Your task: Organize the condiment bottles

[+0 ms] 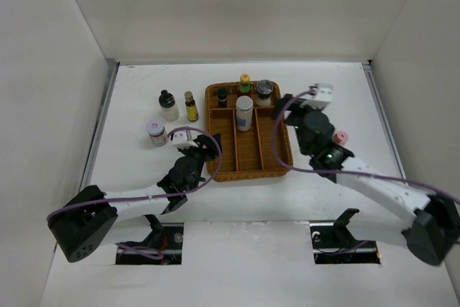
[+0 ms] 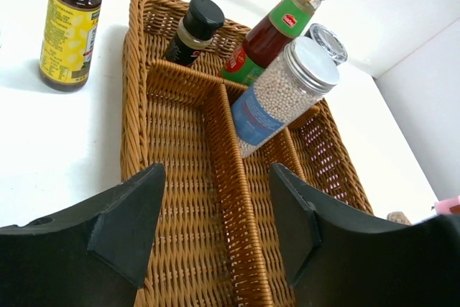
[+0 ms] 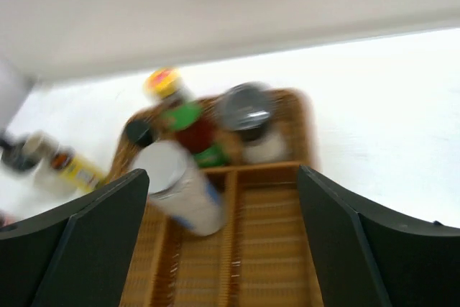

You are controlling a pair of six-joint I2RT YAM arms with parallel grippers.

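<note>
Wicker tray (image 1: 251,152), far row: black-capped dark bottle (image 1: 222,96), yellow-capped sauce bottle (image 1: 245,83), grey-lidded jar (image 1: 264,92); peppercorn jar (image 1: 244,113) in middle lane. On table left of tray: white bottle (image 1: 168,106), amber bottle (image 1: 191,106), pink-labelled jar (image 1: 156,132); pink-capped bottle (image 1: 341,136) right of tray. Left gripper (image 2: 215,177) spread, empty, at tray's near-left edge; right gripper (image 3: 223,176) spread wide, empty

The top camera looks down from above and behind the arms on the whole desk (image 1: 129,106), with the wicker tray (image 1: 251,156) in the middle of the frame. The left wrist camera sits low and close at the tray's near end, with the left fingers (image 2: 122,228) at the bottom. The right wrist camera, blurred, looks from higher between the right fingers (image 3: 93,235). All three views share the tray.
</note>
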